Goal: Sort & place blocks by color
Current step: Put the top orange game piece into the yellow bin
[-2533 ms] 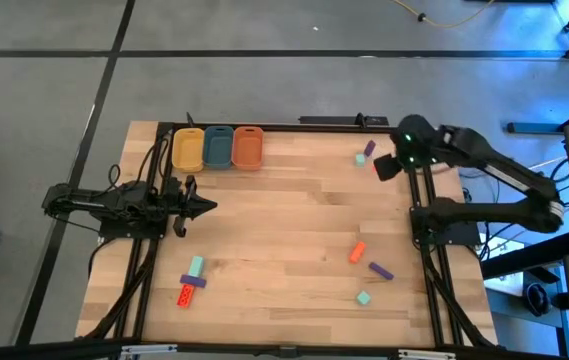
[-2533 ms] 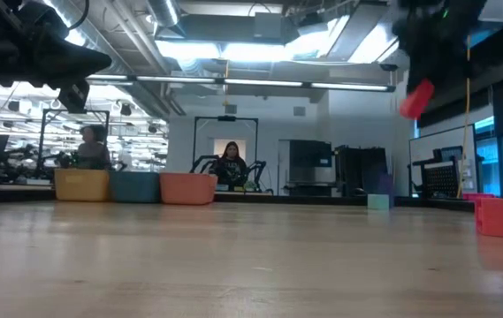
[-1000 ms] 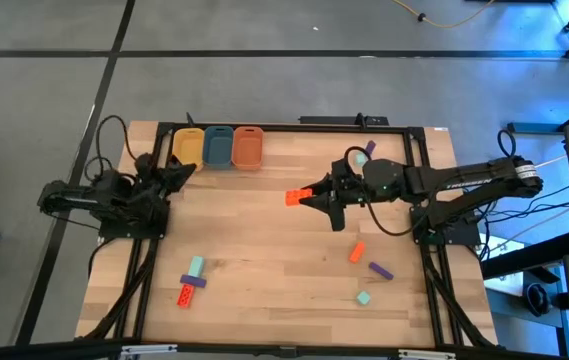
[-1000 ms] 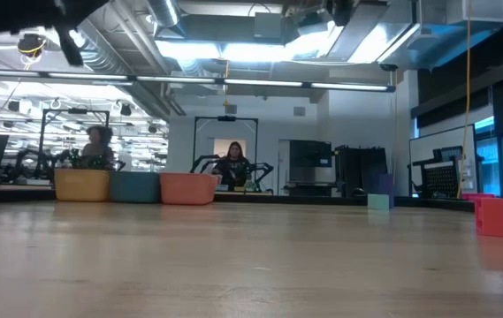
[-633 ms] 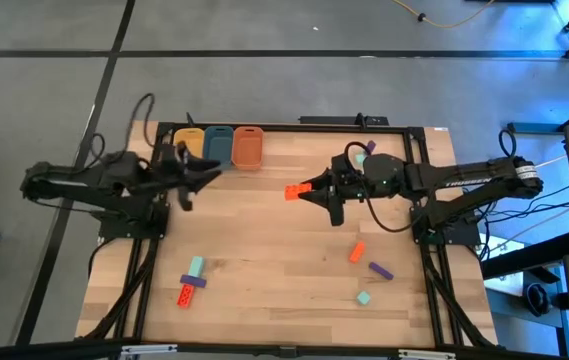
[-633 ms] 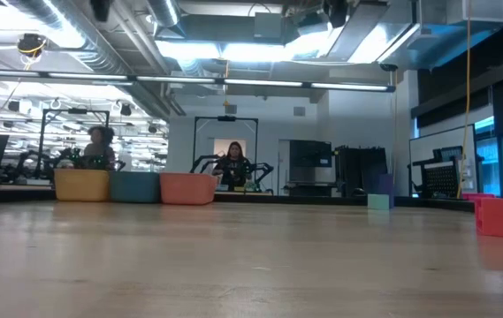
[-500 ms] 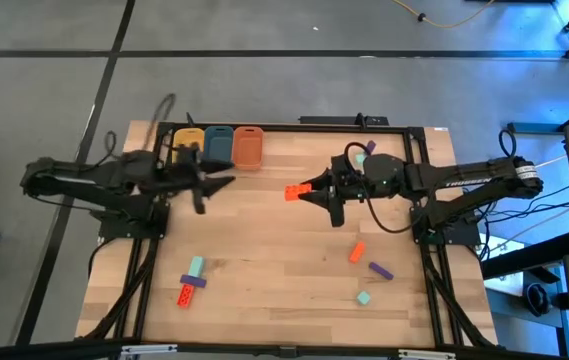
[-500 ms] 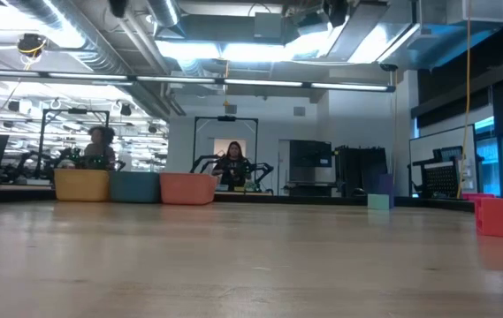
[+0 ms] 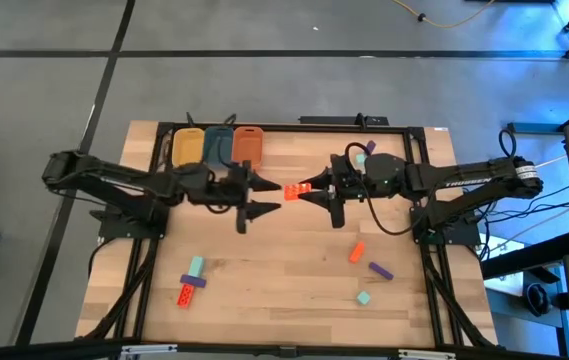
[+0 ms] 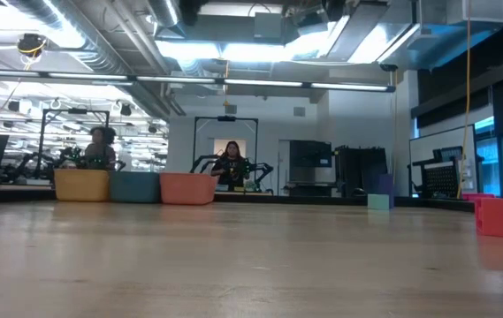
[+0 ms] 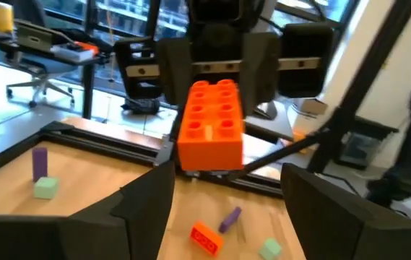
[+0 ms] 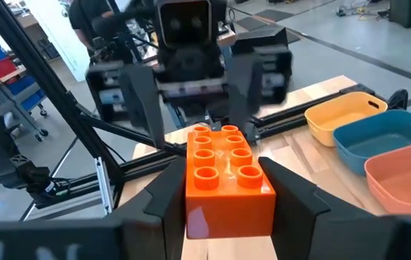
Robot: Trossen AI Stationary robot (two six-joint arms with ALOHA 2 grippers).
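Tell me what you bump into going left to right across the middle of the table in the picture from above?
Left gripper, fingers open → orange block held up in the air → right gripper, fingers shut on that block.

Orange block [image 11: 210, 126] held by the right tool [image 11: 216, 68], facing camera

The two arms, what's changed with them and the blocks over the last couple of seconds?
The right gripper carried the orange block from the table's far right corner to mid-table and holds it there. The left gripper swung from the left edge to meet it, jaws opening just short of the block. The tubs and the loose blocks stayed put.
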